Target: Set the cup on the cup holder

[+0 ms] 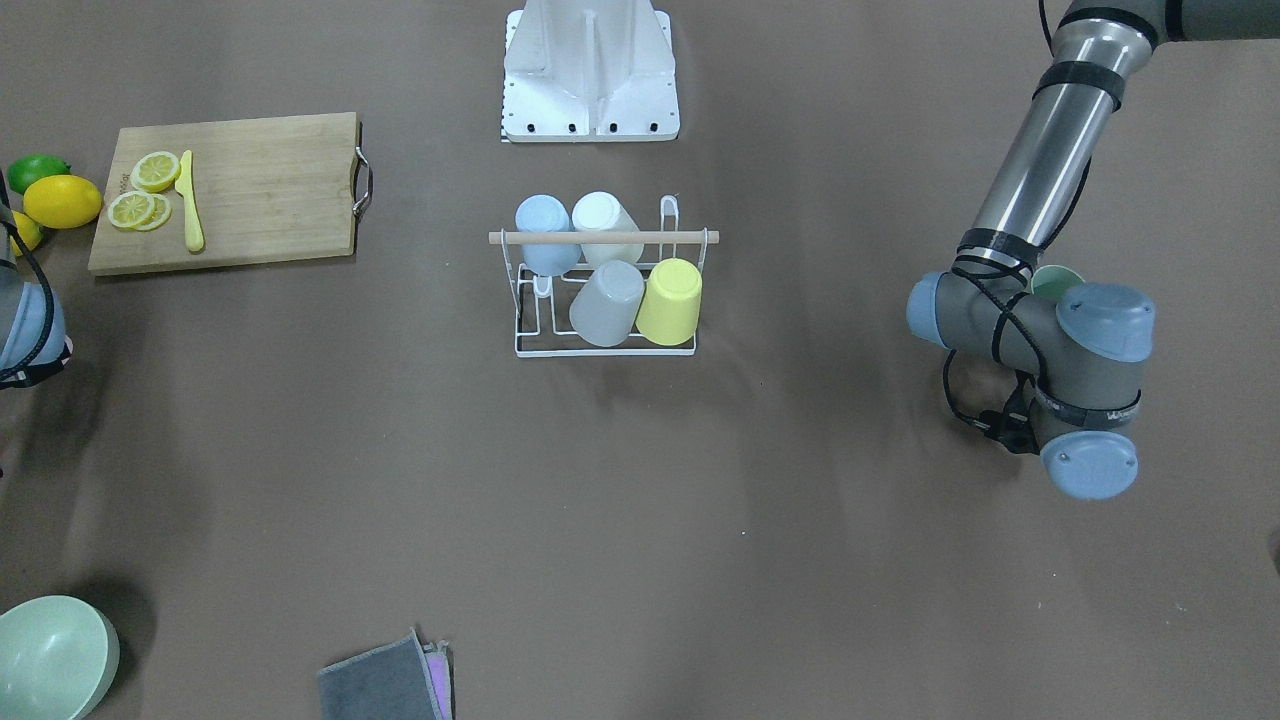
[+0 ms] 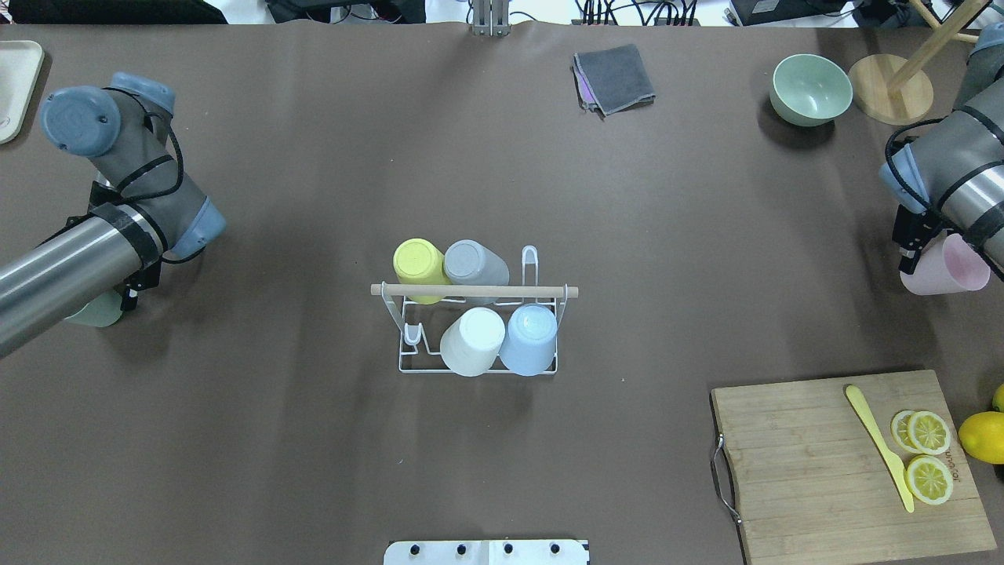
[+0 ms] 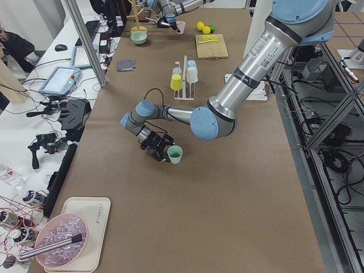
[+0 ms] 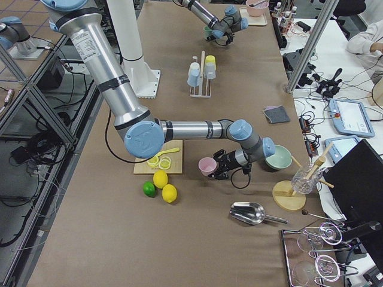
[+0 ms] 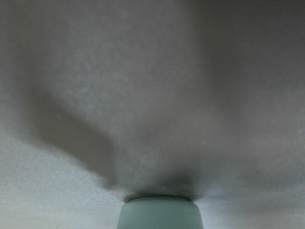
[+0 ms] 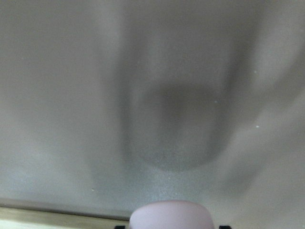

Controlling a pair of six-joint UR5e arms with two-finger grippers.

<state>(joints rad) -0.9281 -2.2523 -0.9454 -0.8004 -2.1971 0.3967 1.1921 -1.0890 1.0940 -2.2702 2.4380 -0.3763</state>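
- Cup holder (image 2: 541,291) stands in the middle of the worktop (image 2: 298,180), between the two arms and well apart from both sets of jaws.
- You have four cups upturned on its prongs. The yellow cup (image 2: 420,265) and grey cup (image 2: 475,263) sit in the row away from the robot. The white cup (image 2: 473,339) and blue cup (image 2: 530,337) sit in the row on the robot's side.
- Two prongs stand bare, one at the robot's left end of the near row and one at the right end of the far row.
- Right jaws are clamped on the pink cup (image 2: 953,271), which is held on its side out at the robot's right, between the green bowl (image 2: 812,88) and the cutting board (image 2: 823,455).
- Left jaws are at the mint cup (image 3: 174,154), far out on the robot's left. The arm hides them from above and the wrist view shows only the cup's blurred end. You cannot tell whether they grip it.
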